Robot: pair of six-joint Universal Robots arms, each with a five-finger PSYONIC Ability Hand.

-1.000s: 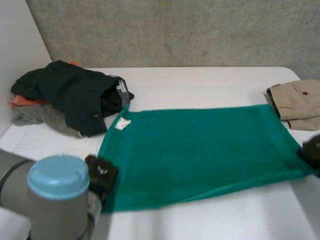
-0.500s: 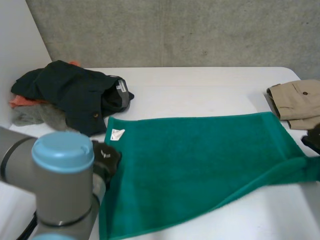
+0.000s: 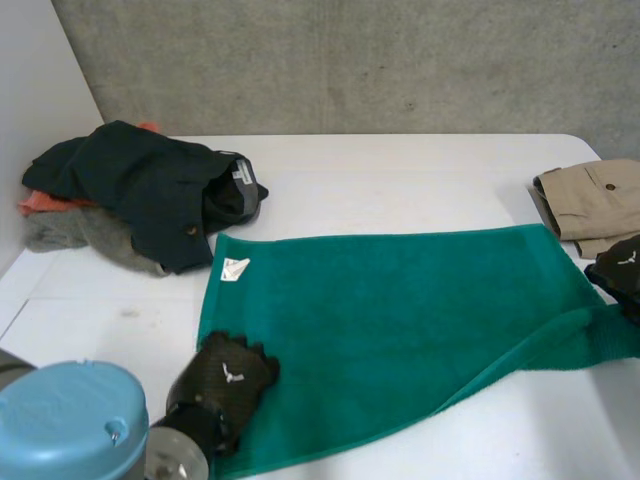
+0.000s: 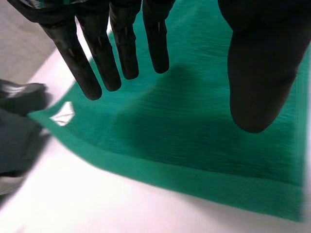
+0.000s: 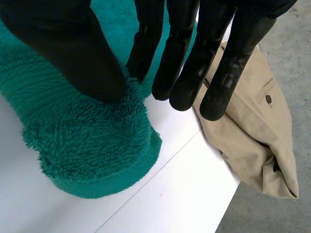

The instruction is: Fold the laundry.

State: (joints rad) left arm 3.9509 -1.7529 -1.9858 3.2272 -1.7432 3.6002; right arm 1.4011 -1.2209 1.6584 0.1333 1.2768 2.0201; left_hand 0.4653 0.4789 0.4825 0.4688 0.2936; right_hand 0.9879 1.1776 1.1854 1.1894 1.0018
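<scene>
At four o'clock the right hand (image 3: 620,270) pinches the green towel (image 3: 400,310), left hand (image 3: 222,377) splayed at seven: first fold, likely needing its grip next

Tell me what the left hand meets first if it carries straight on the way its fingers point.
The green towel: the left hand aims its straight fingers down at the cloth, close to its near left corner, with nothing between. How far above it they hang is unclear.
</scene>
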